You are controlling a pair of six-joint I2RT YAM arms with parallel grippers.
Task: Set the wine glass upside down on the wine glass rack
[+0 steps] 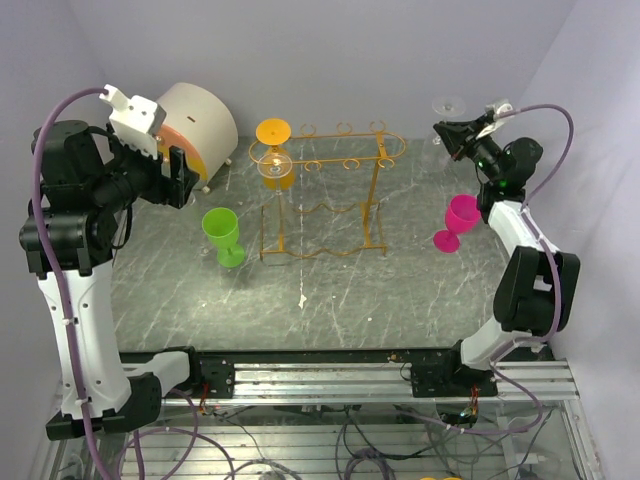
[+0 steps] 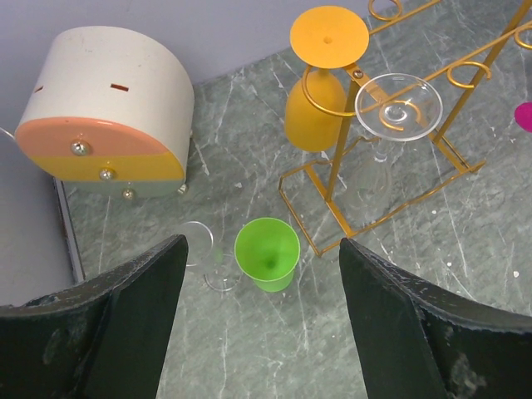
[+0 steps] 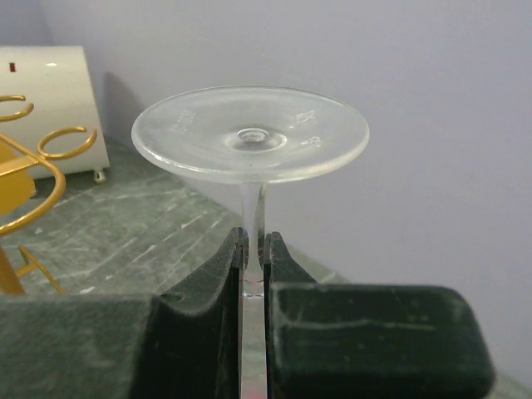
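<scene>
My right gripper [image 3: 253, 249] is shut on the stem of a clear wine glass [image 3: 249, 137], held base-up; its bowl is hidden below the fingers. In the top view this gripper [image 1: 455, 135] is at the back right, to the right of the orange-gold wire rack [image 1: 325, 190], with the glass base [image 1: 447, 104] above it. An orange glass [image 1: 273, 133] and a clear glass [image 1: 276, 166] hang upside down at the rack's left end. My left gripper [image 2: 262, 332] is open and empty, high above a green glass [image 2: 266, 253].
A pink glass [image 1: 458, 222] stands below my right gripper. The green glass [image 1: 222, 235] stands left of the rack, with another clear glass [image 2: 204, 253] beside it. A white and orange rounded box [image 1: 195, 130] sits at the back left. Walls are close behind and to the right.
</scene>
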